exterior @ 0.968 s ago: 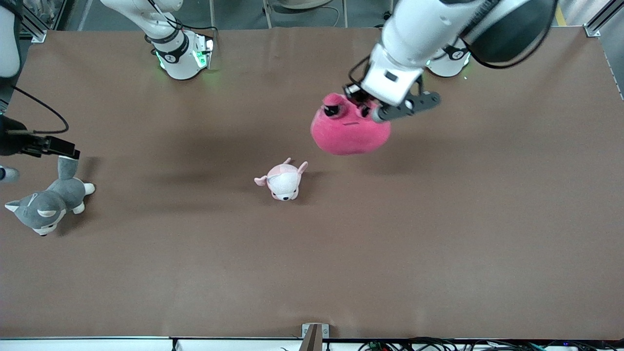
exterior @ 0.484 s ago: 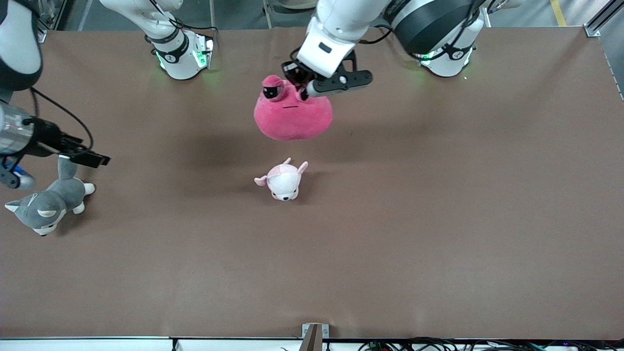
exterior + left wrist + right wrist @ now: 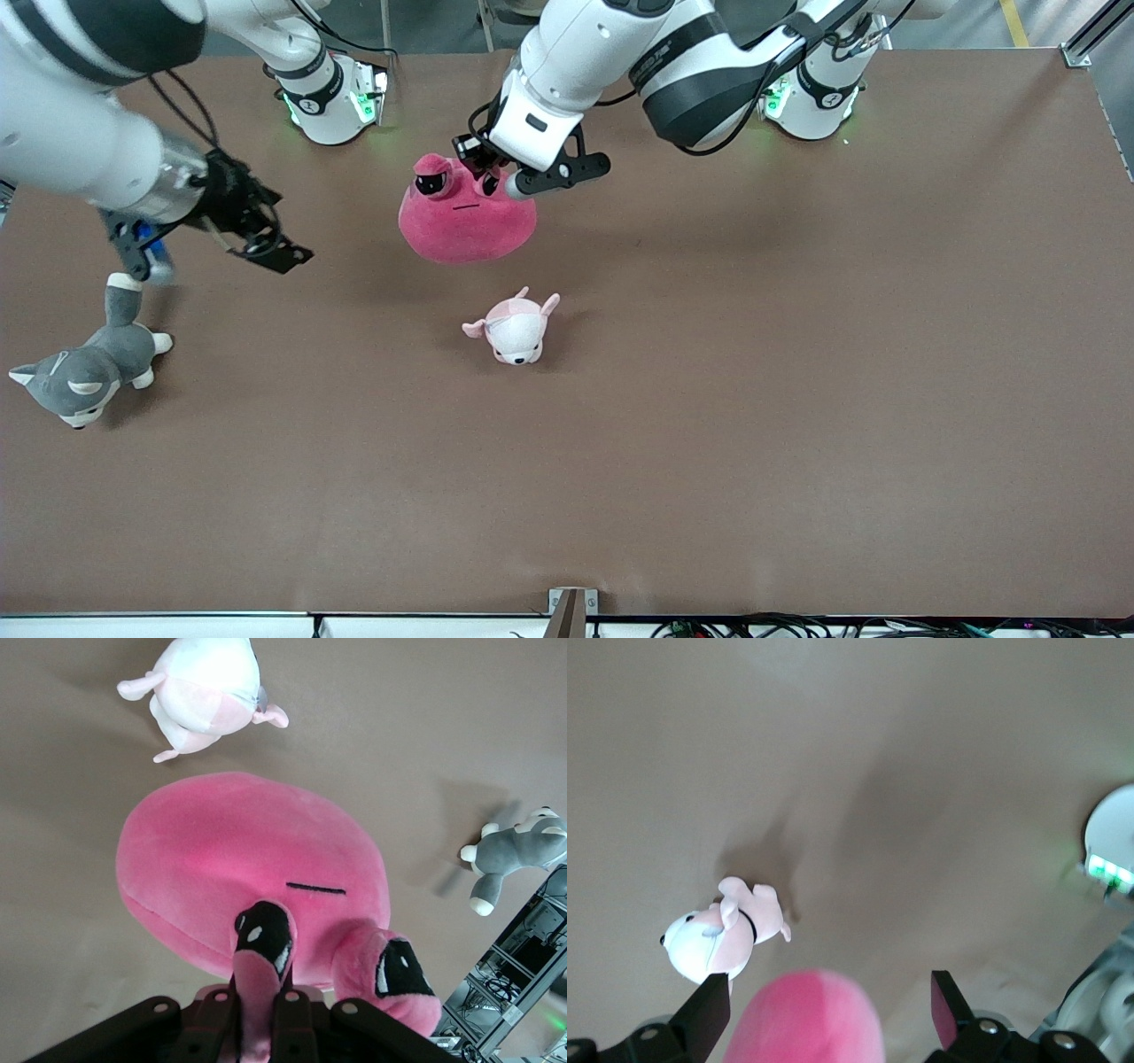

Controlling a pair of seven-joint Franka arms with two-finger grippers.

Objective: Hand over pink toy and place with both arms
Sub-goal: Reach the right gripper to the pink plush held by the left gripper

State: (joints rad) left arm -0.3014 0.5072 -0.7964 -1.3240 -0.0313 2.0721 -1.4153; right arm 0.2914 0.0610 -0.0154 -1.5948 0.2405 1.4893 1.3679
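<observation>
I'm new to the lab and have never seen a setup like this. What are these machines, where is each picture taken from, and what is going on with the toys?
Two white robot arms stand at a brown table. The wide picture looks down from a high camera facing them; the other two come from cameras on each arm's wrist. The left gripper is shut on a raised eye of the pink toy, holding it in the air above the table. The right gripper is open and in the air toward the right arm's end of the table; its wrist view shows the pink toy between its fingers. On the table lie a small pale pink plush and a grey dog plush.
</observation>
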